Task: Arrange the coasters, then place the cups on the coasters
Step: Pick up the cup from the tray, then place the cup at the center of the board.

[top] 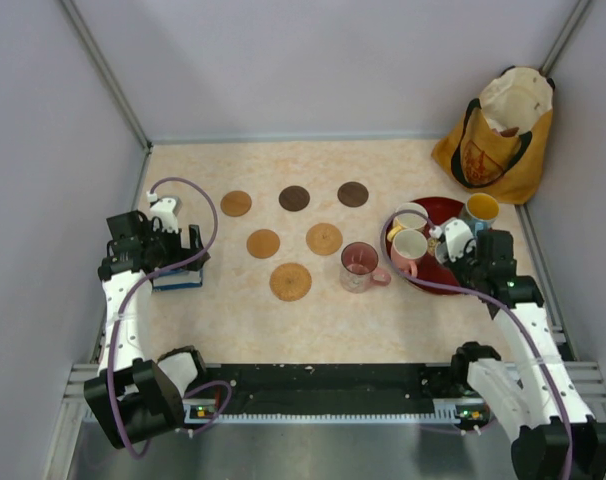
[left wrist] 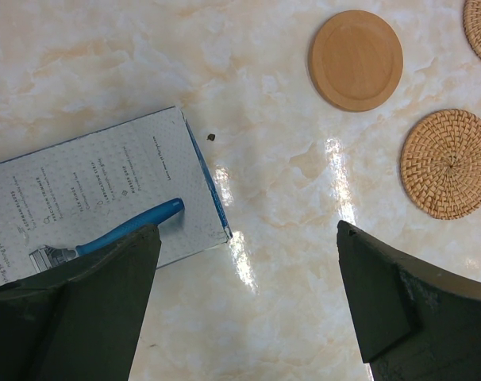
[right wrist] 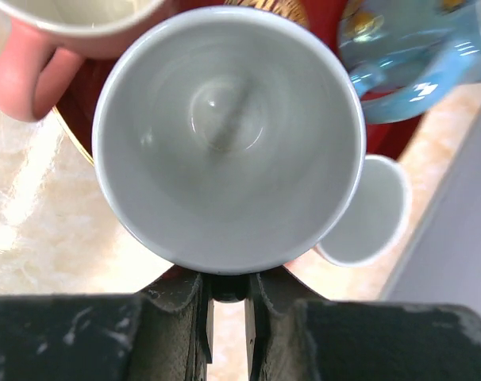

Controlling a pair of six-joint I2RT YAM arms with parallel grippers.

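Note:
Several coasters lie mid-table: dark ones point(top: 294, 198) point(top: 353, 194) at the back, tan ones point(top: 324, 238) point(top: 290, 281) nearer. One pink cup point(top: 360, 267) stands on the bare table beside them. On the red tray point(top: 445, 207) stand another pink cup point(top: 410, 248), a blue cup with a yellow inside point(top: 480, 210) and a blue-grey cup point(right wrist: 225, 135). My right gripper point(right wrist: 228, 290) is shut on this cup's handle, which is mostly hidden under the rim. My left gripper point(left wrist: 248, 294) hangs open over the table at the left, with a wooden coaster point(left wrist: 355, 59) and a woven coaster point(left wrist: 448, 163) ahead of it.
A white and blue box point(left wrist: 90, 206) printed with a razor lies under my left gripper's left finger. A yellow-orange bag point(top: 498, 135) stands in the back right corner. Another small pale cup point(right wrist: 367, 218) sits right of the held one. Grey walls close in three sides.

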